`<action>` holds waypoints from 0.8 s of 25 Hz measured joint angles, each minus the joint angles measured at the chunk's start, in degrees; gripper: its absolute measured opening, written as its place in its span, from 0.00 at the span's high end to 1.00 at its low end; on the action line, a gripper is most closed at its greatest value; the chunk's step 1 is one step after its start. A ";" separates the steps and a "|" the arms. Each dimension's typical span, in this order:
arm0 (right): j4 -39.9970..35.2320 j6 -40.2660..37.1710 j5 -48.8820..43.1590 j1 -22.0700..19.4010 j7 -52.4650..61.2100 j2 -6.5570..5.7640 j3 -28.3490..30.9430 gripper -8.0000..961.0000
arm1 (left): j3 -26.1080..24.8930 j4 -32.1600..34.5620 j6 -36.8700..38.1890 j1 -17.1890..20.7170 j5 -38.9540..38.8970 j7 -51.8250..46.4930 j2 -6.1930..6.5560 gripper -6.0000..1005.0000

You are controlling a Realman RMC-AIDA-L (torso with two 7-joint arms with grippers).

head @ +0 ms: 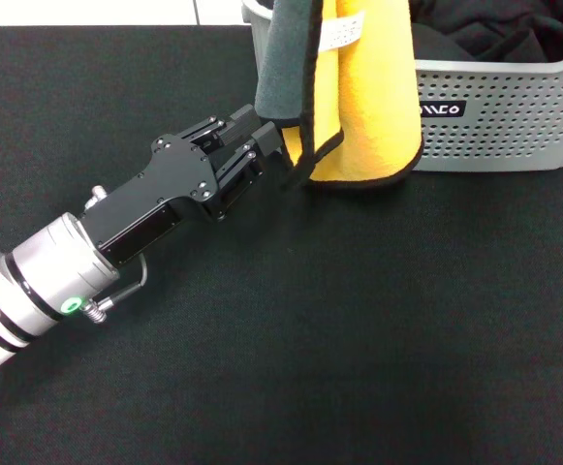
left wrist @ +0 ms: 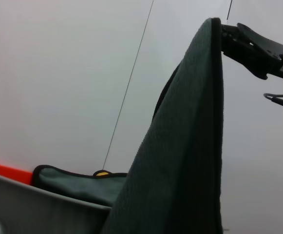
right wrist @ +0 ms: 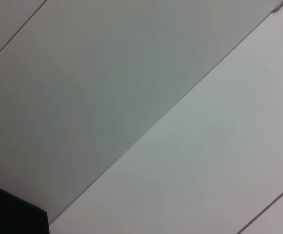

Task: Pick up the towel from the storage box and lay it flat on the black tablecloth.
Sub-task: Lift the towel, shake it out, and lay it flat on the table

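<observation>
Towel [head: 368,107] hanging high over black tablecloth [head: 339,329] far edge, beside storage box [head: 514,116]; my task is to pinch its lower corner with left gripper [head: 279,147] for spreading. Right gripper's state: can't tell.

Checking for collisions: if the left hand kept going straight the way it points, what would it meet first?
The left hand already reaches the hanging towel; behind that comes the storage box wall, though depth is unclear.

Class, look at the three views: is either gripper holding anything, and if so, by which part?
The right gripper holds the towel up by its top edge. The left gripper is at its lower grey, black-trimmed edge; whether it grips cannot be told.
</observation>
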 joint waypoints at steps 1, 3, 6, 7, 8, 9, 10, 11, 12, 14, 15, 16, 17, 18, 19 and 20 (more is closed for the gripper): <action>0.09 -0.02 0.00 0.09 0.00 0.01 -0.02 0.92 | 0.07 -0.11 -0.01 -0.02 -0.10 0.20 0.00 0.65; 0.21 -0.11 -0.02 0.20 0.00 0.04 -0.13 0.92 | 0.20 -0.69 -0.02 -0.08 -0.24 0.47 0.00 0.65; 0.22 -0.46 -0.03 0.22 0.00 0.04 -0.55 0.92 | 0.05 -1.97 -0.05 -0.28 -0.25 1.28 0.00 0.65; 0.22 -0.55 -0.08 0.22 0.00 0.04 -0.76 0.92 | 0.03 -2.09 -0.05 -0.24 -0.25 1.49 0.00 0.65; 0.22 -0.65 -0.14 0.23 0.00 0.04 -0.88 0.92 | 0.04 -2.19 -0.05 -0.12 -0.25 1.68 0.00 0.65; 0.22 -0.80 -0.25 0.23 0.00 0.03 -0.96 0.92 | 0.09 -2.26 -0.02 -0.02 -0.25 1.74 0.00 0.65; 0.22 -0.84 -0.37 0.24 0.00 0.02 -1.00 0.92 | 0.15 -2.34 0.07 0.04 -0.25 1.72 0.00 0.65; 0.22 -0.90 -0.46 0.24 0.00 0.02 -1.09 0.92 | 0.20 -2.50 0.27 0.07 -0.24 1.66 0.01 0.65; 0.26 -0.94 -0.57 0.24 0.00 0.02 -1.28 0.92 | 0.25 -2.79 0.66 0.05 -0.19 1.56 0.01 0.65; 0.46 -1.15 -0.84 0.24 0.00 0.01 -1.75 0.92 | 0.25 -3.35 1.63 0.01 -0.12 1.46 0.00 0.65; 0.57 -1.34 -0.84 0.24 0.00 0.01 -1.96 0.91 | 0.25 -3.60 2.20 0.02 -0.09 1.50 0.01 0.65; 0.64 -1.37 -0.84 0.24 0.00 0.01 -2.13 0.91 | 0.25 -3.71 2.65 0.02 -0.05 1.51 0.00 0.65; 0.68 -1.40 -0.84 0.24 0.00 0.01 -2.26 0.91 | 0.25 -3.80 2.99 0.02 0.01 1.51 0.01 0.65; 0.75 -1.46 -0.84 0.24 0.00 0.01 -2.35 0.91 | 0.26 -3.98 3.32 0.00 0.07 1.45 0.01 0.65; 0.81 -1.74 -0.84 0.24 0.00 0.01 -2.54 0.91 | 0.28 -4.29 3.61 -0.11 0.11 1.44 0.01 0.65; 0.85 -1.97 -0.84 0.24 0.00 0.01 -2.72 0.91 | 0.30 -4.62 3.84 -0.20 0.16 1.44 0.01 0.65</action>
